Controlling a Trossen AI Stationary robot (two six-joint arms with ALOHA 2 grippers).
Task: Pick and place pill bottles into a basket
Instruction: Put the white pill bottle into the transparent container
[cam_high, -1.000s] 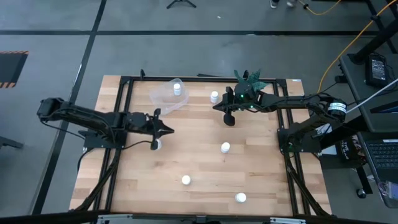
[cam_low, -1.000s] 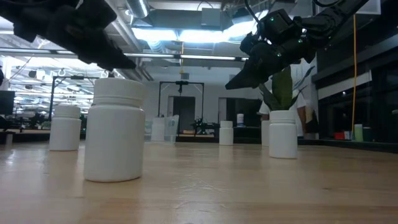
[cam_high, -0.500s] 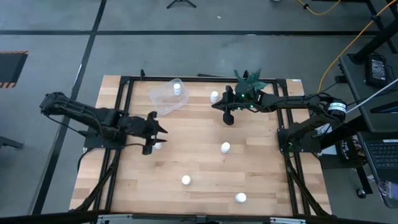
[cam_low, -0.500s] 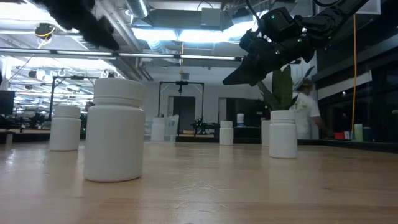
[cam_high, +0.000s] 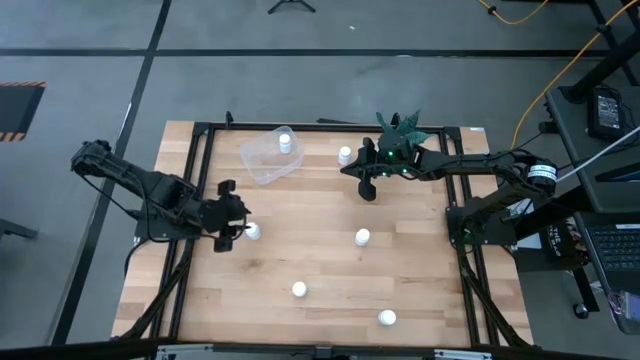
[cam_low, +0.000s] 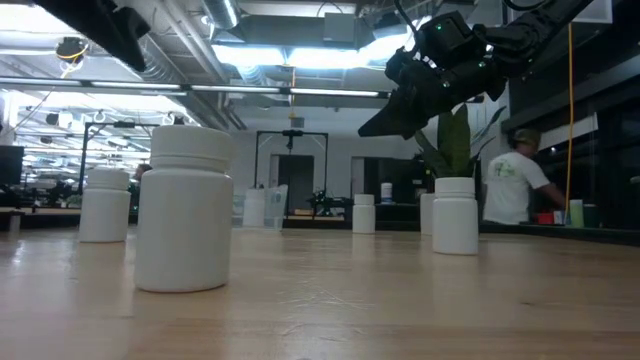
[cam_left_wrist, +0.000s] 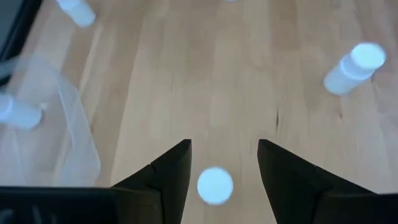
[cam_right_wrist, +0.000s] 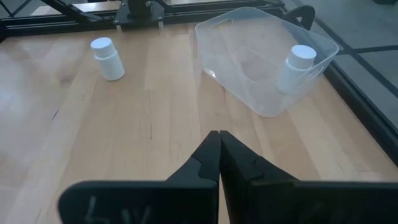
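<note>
Because the left gripper (cam_left_wrist: 219, 163) has its fingers (cam_left_wrist: 171, 171) spread apart with a pill bottle (cam_left_wrist: 215, 185) standing upright between them, untouched, the next grip looks best taken across the round body just under the cap. That bottle (cam_high: 252, 231) stands on the wooden surface (cam_high: 320, 250), well apart from the basket (cam_high: 262, 158) on its operator side. Small, white and rigid, it should be light and easy to tip, and its smooth plastic wall may slip if squeezed too near the top.

One bottle (cam_high: 285, 143) already stands inside the basket, a clear, thin-walled tub that would likely slide if bumped. Another bottle (cam_high: 345, 155) stands beside the basket, with three more (cam_high: 362, 237), (cam_high: 299, 289), (cam_high: 387, 318) farther from it.

Clenched and empty, the right gripper (cam_right_wrist: 219, 138) hangs above the surface, near the basket's open side.
</note>
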